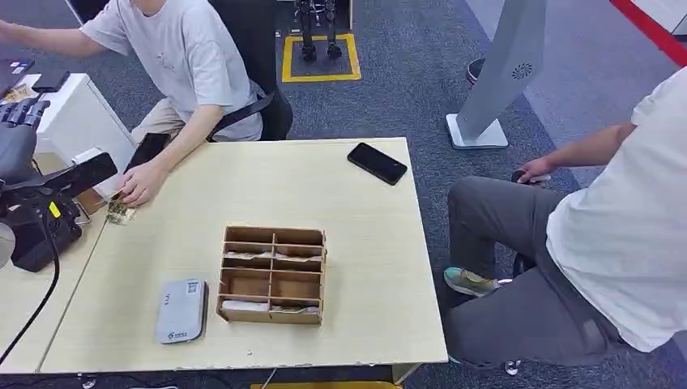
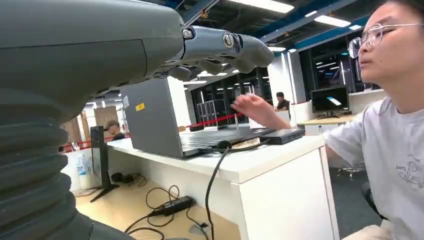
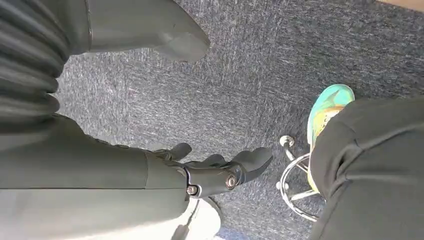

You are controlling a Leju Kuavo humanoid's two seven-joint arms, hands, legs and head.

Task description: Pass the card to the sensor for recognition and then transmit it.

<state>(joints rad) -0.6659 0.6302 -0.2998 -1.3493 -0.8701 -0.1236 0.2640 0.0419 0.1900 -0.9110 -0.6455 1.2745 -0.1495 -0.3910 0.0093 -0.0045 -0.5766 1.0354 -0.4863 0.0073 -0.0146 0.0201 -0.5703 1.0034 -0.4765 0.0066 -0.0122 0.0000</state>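
A brown cardboard organiser with several compartments sits mid-table, and cards lie in it, one white card in its near left slot. The grey-white card sensor lies flat just left of the box. My left hand is raised at the far left, well away from both; its fingers are loosely curved and hold nothing. My right hand hangs over the grey carpet beside the table, fingers apart and empty.
A black phone lies at the table's far right corner. A seated person rests a hand on the far left edge by a small patterned item. Another person sits close on the right. A black device with a cable stands left.
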